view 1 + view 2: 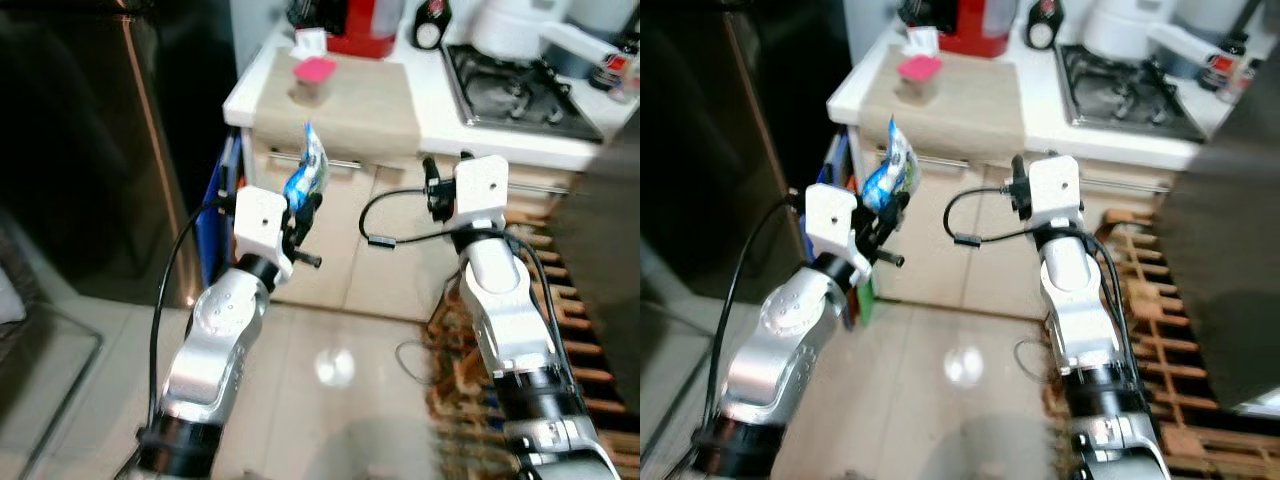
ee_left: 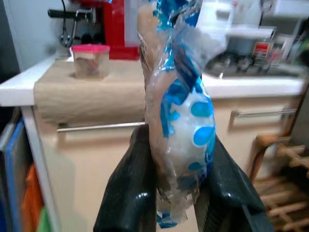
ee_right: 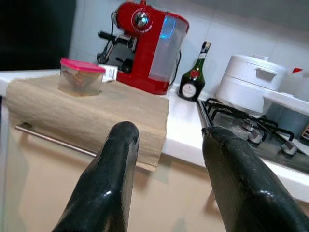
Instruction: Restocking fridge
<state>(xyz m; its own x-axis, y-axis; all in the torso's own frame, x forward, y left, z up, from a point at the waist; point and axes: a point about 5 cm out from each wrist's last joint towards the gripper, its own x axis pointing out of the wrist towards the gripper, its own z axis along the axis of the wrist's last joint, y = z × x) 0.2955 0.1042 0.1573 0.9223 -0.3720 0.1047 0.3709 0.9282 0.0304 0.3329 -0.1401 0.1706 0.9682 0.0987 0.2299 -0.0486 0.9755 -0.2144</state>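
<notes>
Left pincer (image 2: 176,193) clamps the blue-and-white pouch (image 1: 307,175) upright, in front of the worktop (image 1: 350,100) edge. Right pincer (image 3: 166,159) spread wide, empty. Risk: soft, slick film may slip during transit to the dark fridge (image 1: 90,140) at left

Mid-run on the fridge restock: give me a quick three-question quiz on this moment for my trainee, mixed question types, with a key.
1. True or false: the left gripper is shut on the blue-and-white plastic food packet.
2. Multiple choice: the small clear container with a pink lid stands on
A. the gas hob
B. the beige cloth on the counter
C. the floor
3. Fill in: the right gripper is ____ and holds nothing.

Key: 1 true; 2 B; 3 open.
</notes>
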